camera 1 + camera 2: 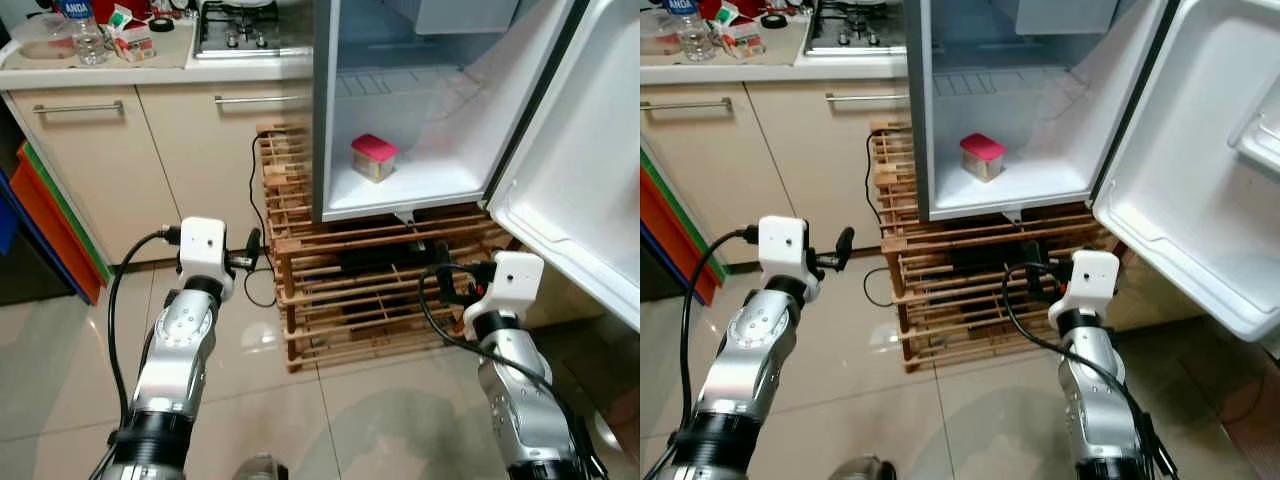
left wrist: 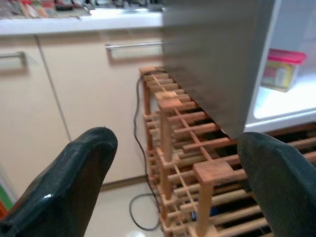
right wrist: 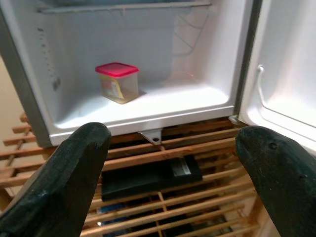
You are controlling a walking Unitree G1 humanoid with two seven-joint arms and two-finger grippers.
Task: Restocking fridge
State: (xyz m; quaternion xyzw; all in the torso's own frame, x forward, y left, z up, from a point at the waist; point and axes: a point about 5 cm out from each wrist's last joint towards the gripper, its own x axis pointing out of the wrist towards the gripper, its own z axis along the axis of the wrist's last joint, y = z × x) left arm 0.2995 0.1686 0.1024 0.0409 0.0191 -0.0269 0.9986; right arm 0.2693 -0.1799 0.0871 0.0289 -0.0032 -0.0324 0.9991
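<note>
Cream cabinets (image 1: 110, 160), glossy tiled floor (image 1: 300, 400), wooden slatted rack (image 1: 340, 290).

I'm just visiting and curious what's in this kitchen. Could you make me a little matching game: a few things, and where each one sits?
Things:
1. red-lidded tub
2. water bottle
3. black box
4. fridge door

Places:
A. on the counter
B. inside the wooden rack
C. swung open on the right
D. on the fridge floor

Pairs: 1-D, 2-A, 3-B, 4-C

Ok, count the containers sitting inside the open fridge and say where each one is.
1. A red-lidded container stands on the fridge floor, toward the left. The upper shelves are cut off from view, so more may be hidden there.
</note>
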